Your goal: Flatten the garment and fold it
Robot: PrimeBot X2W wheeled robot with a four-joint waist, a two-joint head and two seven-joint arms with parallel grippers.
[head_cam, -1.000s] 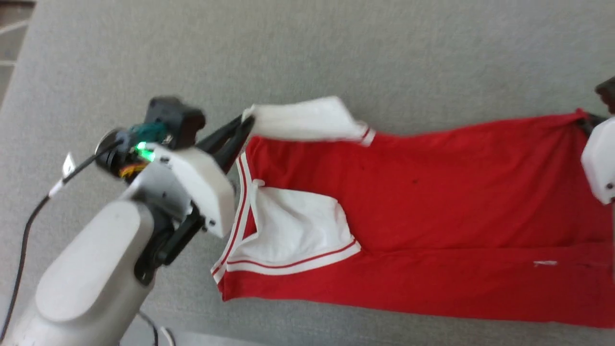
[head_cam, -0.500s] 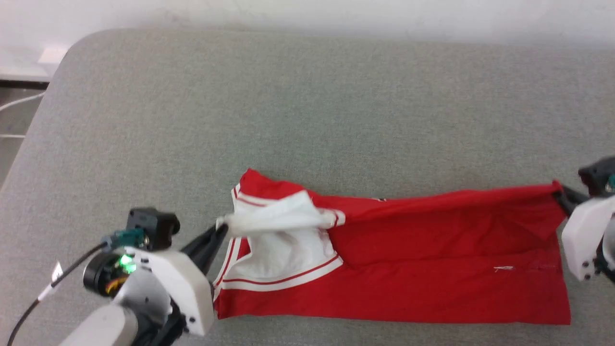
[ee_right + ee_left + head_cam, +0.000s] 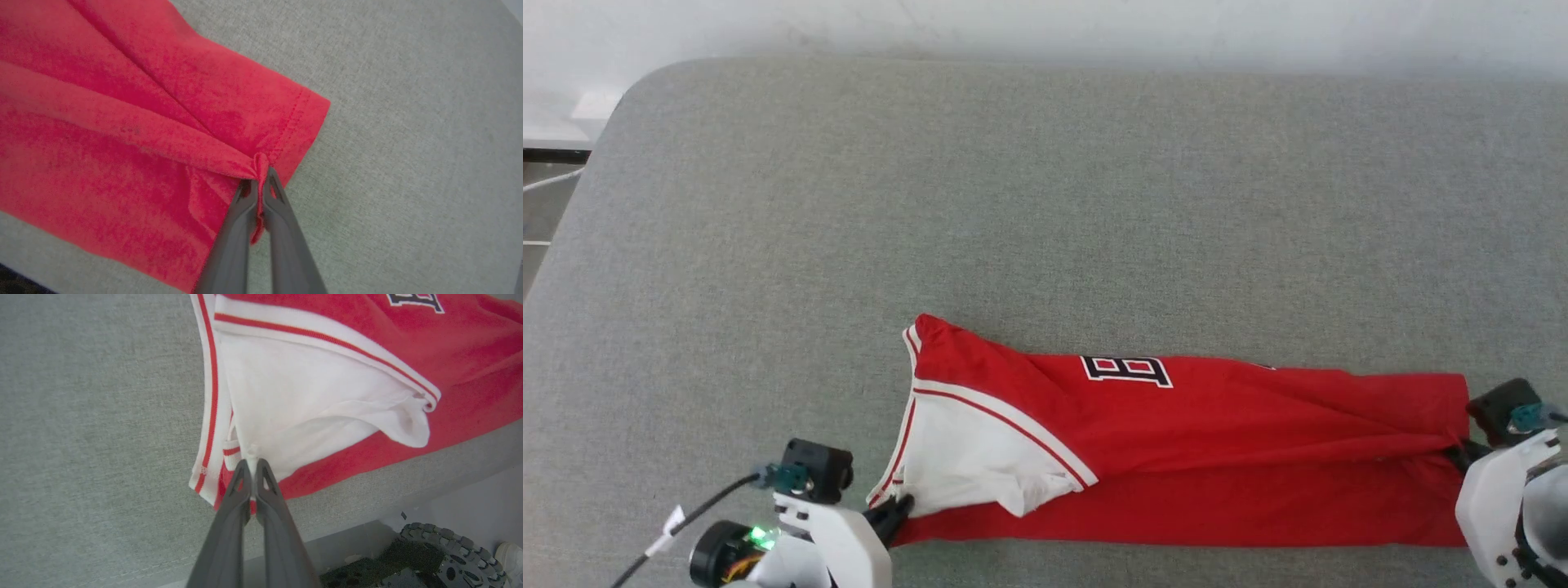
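One garment (image 3: 1176, 441) lies across the lower half of the frame on the grey worktop (image 3: 1045, 204), its long axis running left to right, sleeves at left, hem at right. Two grippers: the left gripper (image 3: 253, 467) has its fingers clamped on white sleeve cloth, and the right gripper (image 3: 261, 175) on the red hem.

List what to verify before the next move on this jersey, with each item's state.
Left hand shut on the jersey at its sleeve end: ok.
Right hand shut on the hem: ok.
Jersey fully on the grey table: ok.
White sleeve flat: not ok, its end curls over.
Red body smooth: not ok, long creases run to the hem.
Lower layers aligned: cannot tell.
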